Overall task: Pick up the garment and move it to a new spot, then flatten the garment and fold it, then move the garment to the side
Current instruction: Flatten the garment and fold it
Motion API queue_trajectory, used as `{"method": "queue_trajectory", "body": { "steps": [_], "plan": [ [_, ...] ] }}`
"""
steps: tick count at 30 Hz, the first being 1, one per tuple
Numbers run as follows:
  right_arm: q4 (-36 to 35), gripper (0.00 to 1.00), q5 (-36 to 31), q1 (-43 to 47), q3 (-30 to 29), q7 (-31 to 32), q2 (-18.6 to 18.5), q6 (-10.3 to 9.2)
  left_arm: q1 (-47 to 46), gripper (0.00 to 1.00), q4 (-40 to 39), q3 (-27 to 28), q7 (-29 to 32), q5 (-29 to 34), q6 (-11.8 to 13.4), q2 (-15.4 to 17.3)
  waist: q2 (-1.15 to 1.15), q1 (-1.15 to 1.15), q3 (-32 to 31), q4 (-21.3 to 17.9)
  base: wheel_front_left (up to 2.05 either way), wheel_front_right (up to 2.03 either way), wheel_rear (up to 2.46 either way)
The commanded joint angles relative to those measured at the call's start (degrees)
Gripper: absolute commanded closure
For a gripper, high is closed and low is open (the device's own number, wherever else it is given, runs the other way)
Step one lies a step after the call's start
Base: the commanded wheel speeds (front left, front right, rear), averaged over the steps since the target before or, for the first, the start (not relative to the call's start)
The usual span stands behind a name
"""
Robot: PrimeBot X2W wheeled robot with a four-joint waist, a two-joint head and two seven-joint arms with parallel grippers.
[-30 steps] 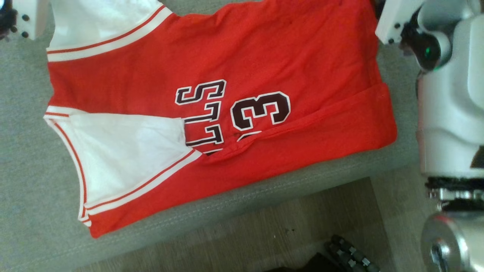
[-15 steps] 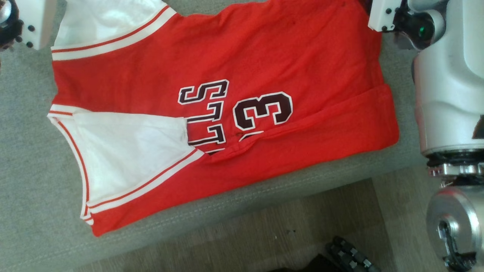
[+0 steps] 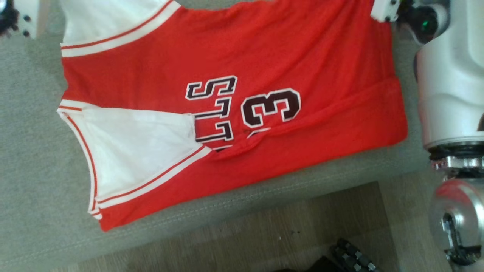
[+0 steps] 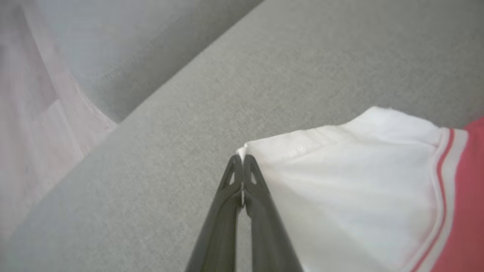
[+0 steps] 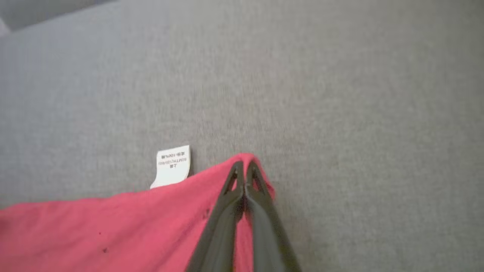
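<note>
The left fingers (image 4: 223,223) are pressed together on a white corner of the red jersey (image 3: 287,49), with a sliver of white cloth caught between their tips. The right fingers (image 5: 223,226) are likewise clamped on one of its red corners, just beside a white care label (image 5: 173,165) that sticks out at the jersey's edge. The jersey lies spread on a grey cushion (image 3: 34,151), its near long side folded over the front and covering part of the dark lettering beside the number 3 (image 3: 271,107); past the jersey's near edge come the cushion's seamed front and a wood floor (image 3: 264,238).
</note>
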Motion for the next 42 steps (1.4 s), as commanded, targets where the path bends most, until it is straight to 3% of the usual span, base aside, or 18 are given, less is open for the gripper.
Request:
{"method": "queue_trajectory", "body": {
  "steps": [1,12,19,28,34,42],
  "plan": [
    [-2.66,1.0,0.1,-2.65,-0.3,-1.54,0.81,-0.08,-3.79,1.0,-0.25,2.93,-1.72,0.91,0.59,1.79,0.0,0.0,-0.09,0.27,0.0,0.0,0.0],
    [-2.54,1.0,3.87,-4.7,-6.31,-12.3,-0.01,-0.08,-6.77,1.0,4.86,5.8,-20.86,5.25,4.16,-1.46,0.0,0.0,-0.82,2.88,0.0,0.0,0.0],
    [-4.9,1.0,11.45,-0.61,0.5,-11.64,-3.44,-0.08,-3.39,1.0,5.07,6.11,-24.75,3.03,2.76,-2.01,0.0,0.0,-2.14,5.06,0.0,0.0,0.0],
    [-12.7,1.0,18.1,8.12,8.26,-9.04,-10.76,-0.08,7.03,1.0,-4.96,8.11,-27.55,-3.4,3.04,2.29,0.0,0.0,-3.88,7.08,0.0,0.0,0.0],
    [-17.29,1.0,19.47,14.17,8.06,-6.97,-15.26,-0.08,15.59,1.0,-17.64,8.49,-26.5,-7.29,6.54,7.49,0.0,0.0,-3.97,8.94,0.0,0.0,0.0],
    [-23.5,1.0,20.47,22.43,7.23,-3.17,-17.7,-0.08,25.52,1.0,-33.23,7.15,-24.52,-10.11,12.44,14.09,0.0,0.0,-4.21,10.41,0.0,0.0,0.0]
  ]
}}
